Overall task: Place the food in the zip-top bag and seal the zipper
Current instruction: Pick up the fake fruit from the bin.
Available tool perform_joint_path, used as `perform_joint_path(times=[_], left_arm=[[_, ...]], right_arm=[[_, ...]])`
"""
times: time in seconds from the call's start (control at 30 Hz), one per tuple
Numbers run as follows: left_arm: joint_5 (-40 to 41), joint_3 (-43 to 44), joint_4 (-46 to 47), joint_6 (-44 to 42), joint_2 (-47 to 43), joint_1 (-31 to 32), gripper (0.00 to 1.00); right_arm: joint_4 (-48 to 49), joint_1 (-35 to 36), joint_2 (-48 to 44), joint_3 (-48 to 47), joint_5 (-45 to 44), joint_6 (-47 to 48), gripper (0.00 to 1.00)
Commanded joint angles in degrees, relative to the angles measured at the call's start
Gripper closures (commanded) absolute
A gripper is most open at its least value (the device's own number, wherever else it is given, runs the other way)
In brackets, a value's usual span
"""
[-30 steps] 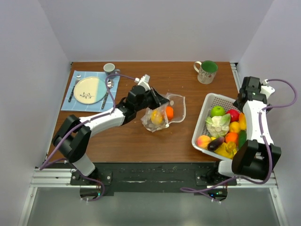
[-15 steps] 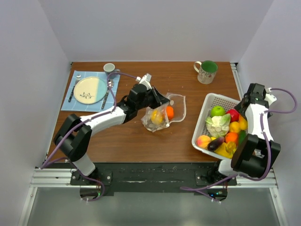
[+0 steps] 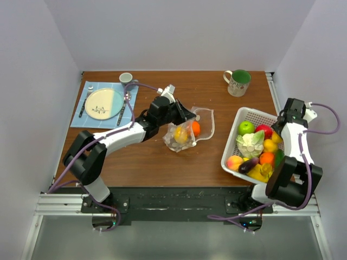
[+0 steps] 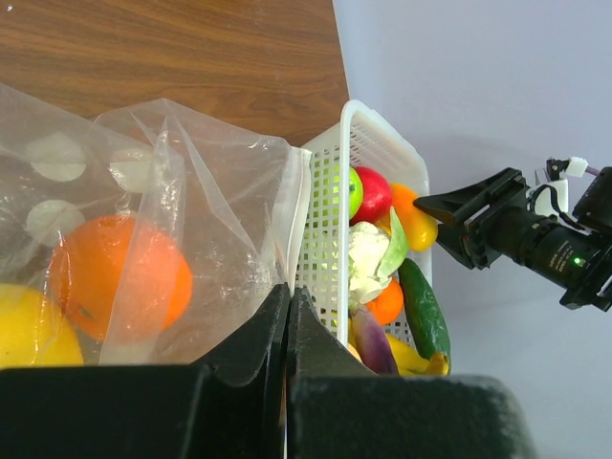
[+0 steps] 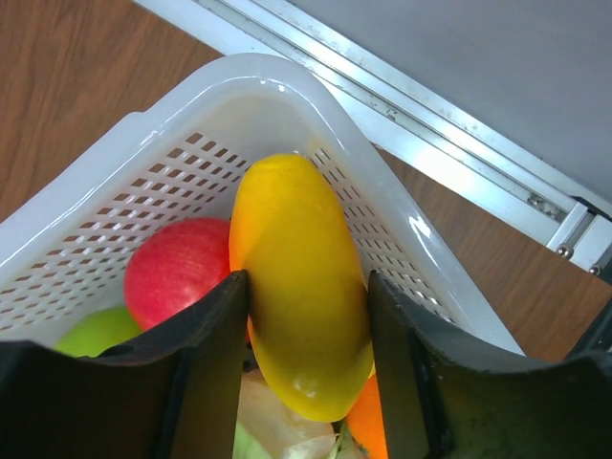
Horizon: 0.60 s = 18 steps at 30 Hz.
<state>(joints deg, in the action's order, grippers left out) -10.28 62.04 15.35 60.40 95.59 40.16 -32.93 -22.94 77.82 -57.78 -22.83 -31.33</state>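
A robotics lab test cell, dressed up as a dining spot. Given away by pale partition walls (image 3: 32,81) boxing in the brown wooden surface (image 3: 162,157) on three sides, an aluminium rail frame (image 3: 59,207) along its near edge, and two black-and-white robot arms (image 3: 116,138) bolted there. Set with a blue placemat (image 3: 97,122), round cream-and-blue plate (image 3: 103,104) and floral green-lined mug (image 3: 238,82) at its far corners.

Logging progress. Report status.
Left claw shut on zip-top bag edge. Right claw gripping long yellow fruit in basket. Orange piece, round yellow piece bagged; mouth open. Nothing blocking.
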Motion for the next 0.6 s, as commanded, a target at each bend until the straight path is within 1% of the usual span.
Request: perform_joint_path(times=[0.0,0.07,0.1,0.33,0.57], left_arm=[[-0.09,1.59,2.05,-0.99,-0.41,0.18,1.0],[0.0,1.33,2.31,-0.81,-0.49,0.27,1.0],[-0.09,1.24,2.49,-0.64,-0.58,0.18,1.0],[0.0,0.01,4.07,0.07,-1.11,0.18,1.0],[0.26,-1.04,5.47,0.77,-1.11,0.35,1.0]], right_arm=[[-0.12,-0.26,-2.67,-0.32,1.82,0.39,0.61],[-1.26,-0.26,-3.2,-0.93,4.54,0.83,0.69],[-1.61,-0.18,-3.9,-1.02,5.51,1.53,0.71],[-4.6,-0.18,-8.11,-1.98,6.92,3.21,0.73],[-6.88,0.96,-12.6,-3.74,12.1,3.39,0.75]])
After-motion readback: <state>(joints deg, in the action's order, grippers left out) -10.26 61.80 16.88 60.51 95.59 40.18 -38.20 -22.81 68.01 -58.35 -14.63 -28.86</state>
